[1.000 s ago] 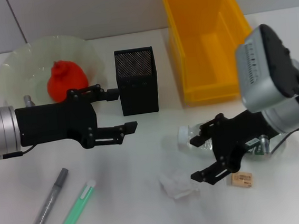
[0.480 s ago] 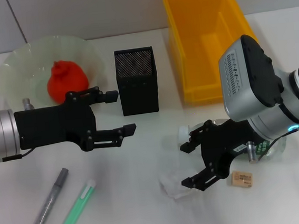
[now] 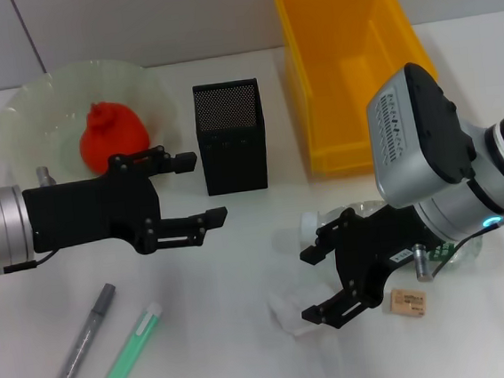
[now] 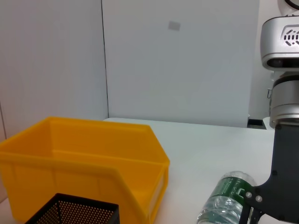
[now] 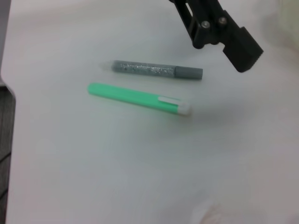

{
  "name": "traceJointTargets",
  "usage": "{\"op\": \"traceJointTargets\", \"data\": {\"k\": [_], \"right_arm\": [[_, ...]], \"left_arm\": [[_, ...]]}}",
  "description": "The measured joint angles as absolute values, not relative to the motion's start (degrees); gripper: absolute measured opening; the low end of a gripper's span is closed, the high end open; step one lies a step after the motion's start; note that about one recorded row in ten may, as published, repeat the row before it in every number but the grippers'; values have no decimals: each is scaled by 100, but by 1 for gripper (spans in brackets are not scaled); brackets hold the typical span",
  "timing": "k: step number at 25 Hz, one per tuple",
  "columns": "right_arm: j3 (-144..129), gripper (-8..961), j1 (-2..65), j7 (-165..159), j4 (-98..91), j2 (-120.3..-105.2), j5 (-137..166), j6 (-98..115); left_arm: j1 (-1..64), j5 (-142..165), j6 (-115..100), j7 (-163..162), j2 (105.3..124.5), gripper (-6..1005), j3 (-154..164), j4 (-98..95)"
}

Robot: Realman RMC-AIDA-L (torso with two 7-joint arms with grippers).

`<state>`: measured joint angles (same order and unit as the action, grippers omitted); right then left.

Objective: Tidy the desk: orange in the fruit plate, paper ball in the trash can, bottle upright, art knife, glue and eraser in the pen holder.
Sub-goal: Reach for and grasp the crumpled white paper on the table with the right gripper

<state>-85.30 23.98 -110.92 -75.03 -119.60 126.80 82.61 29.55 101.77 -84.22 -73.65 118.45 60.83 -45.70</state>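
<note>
Nearest the robot, a grey pen (image 3: pixel 82 348) and a green pen (image 3: pixel 124 360) are laid side by side on the white desk (image 3: pixel 224 361), towards the left. To the right of them the paper ball (image 3: pixel 291 313) is found, with the tan eraser (image 3: pixel 408 302) a little further right. The right gripper (image 3: pixel 319 283) is held low just beside the paper ball, its fingers spread apart and nothing held between them; the lower finger is placed at the ball's edge. Behind this gripper the bottle (image 3: pixel 327 228) is seen lying on its side, largely hidden by the arm in the head view; its green label is shown in the left wrist view (image 4: pixel 227 198). On the left, the left gripper (image 3: pixel 200 189) is held above the desk with its fingers wide apart and empty, just beside the pen holder (image 3: pixel 230 137). Further back, the orange (image 3: pixel 111 133) is seen resting in the fruit plate (image 3: pixel 25 108) at the far left, and the trash can (image 3: pixel 352 72) stands at the far right.
</note>
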Motion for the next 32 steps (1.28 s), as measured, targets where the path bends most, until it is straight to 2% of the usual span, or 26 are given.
{"op": "traceJointTargets", "data": {"k": [32], "right_arm": [[-8637, 702, 2569, -11265, -6996, -11944, 12445, 8165]], "left_arm": [[2997, 10204, -8260, -7358, 11839, 835, 6117, -4581]]}}
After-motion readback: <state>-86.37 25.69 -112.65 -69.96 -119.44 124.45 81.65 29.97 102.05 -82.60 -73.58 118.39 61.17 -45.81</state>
